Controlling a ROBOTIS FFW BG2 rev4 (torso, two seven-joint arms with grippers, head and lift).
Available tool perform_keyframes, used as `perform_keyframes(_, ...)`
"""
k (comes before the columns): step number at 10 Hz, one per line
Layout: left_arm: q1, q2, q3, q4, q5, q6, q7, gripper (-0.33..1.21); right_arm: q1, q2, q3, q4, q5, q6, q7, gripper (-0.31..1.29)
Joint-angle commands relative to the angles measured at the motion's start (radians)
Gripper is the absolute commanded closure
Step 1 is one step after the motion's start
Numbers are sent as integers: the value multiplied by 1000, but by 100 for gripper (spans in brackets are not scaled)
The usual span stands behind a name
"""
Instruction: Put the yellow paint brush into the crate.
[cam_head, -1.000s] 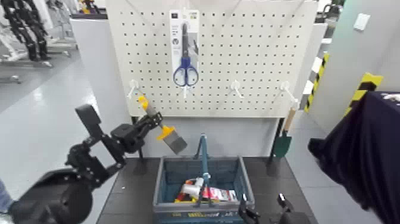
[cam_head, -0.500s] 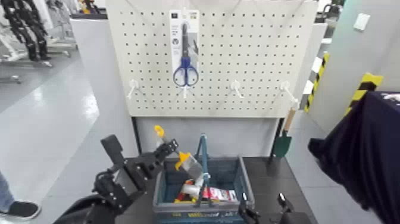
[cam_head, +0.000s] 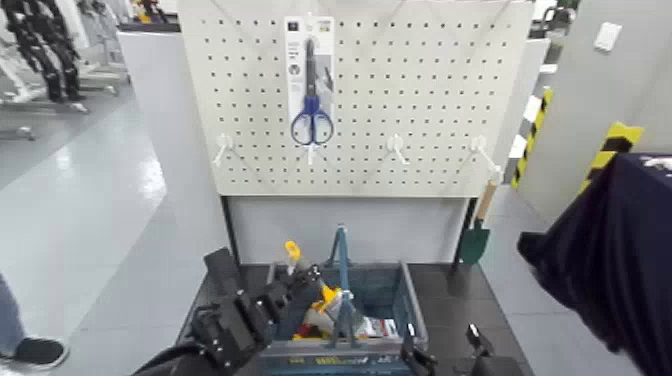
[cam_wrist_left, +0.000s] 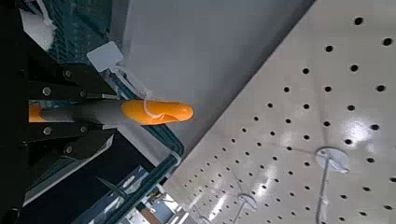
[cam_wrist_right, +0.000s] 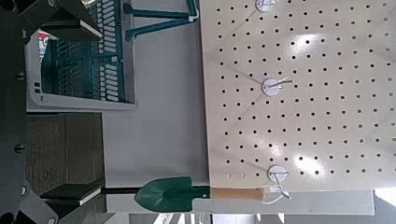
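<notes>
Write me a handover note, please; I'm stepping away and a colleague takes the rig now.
Left gripper: shut on the yellow paint brush, over the crate, on its left side.
Right gripper: open, empty, waiting near the crate's right front.
Crate: on the table, central handle upright, other items already inside.
Done: brush is off the pegboard and at the crate.
Left: lower it clear of the handle, release, back the arm out.
Trowel and scissors still hang; not part of this job.
</notes>
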Motion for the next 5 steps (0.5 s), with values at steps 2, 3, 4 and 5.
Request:
perform_keyframes(2,-15,0,-39,0,58,40,28,95,0,0,-1,3,-4,-7,0,15)
perform_keyframes(3,-15,0,-40,-7,65,40,26,67,0,0,-1,3,-6,-9,0,15)
perform_keyframes(4,-13,0,-40,-11,73,38,23,42,0,0,-1,3,-6,-9,0,15)
perform_keyframes(5,-10,0,-39,-13,79,32,22,18,0,0,-3,3,-6,-9,0,15)
